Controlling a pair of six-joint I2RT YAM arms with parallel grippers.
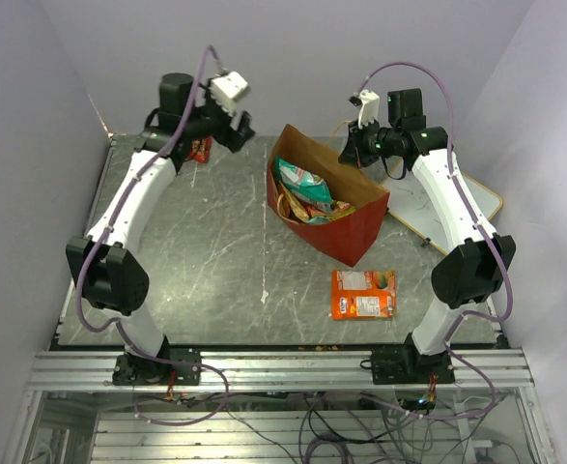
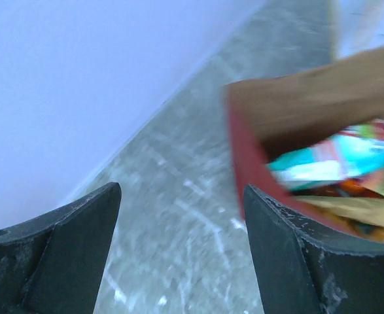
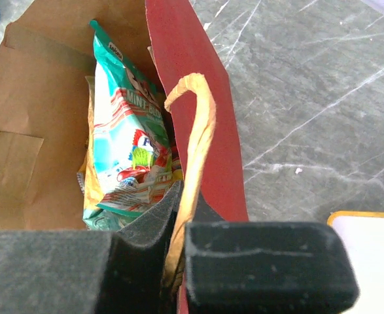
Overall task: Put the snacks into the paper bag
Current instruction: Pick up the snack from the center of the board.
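The red paper bag [image 1: 346,232] stands open at mid-table, brown inside [image 3: 28,131], with a teal snack packet [image 1: 302,181] and orange-gold packets in it. My right gripper [image 1: 354,150] is at the bag's far right rim, shut on its tan looped handle [image 3: 195,131] and the red wall; the teal packet [image 3: 129,144] lies just past the fingers. My left gripper [image 1: 241,132] hovers open and empty left of the bag's far corner; the bag's red wall [image 2: 244,163] sits beside its right finger [image 2: 296,248]. An orange flat pack [image 1: 363,293] lies in front of the bag. A small red packet [image 1: 201,148] lies behind the left arm.
A white board with scribbles [image 1: 457,203] lies at the right edge under the right arm, and its corner [image 3: 368,248] shows in the right wrist view. Walls close the table at the back and on both sides.
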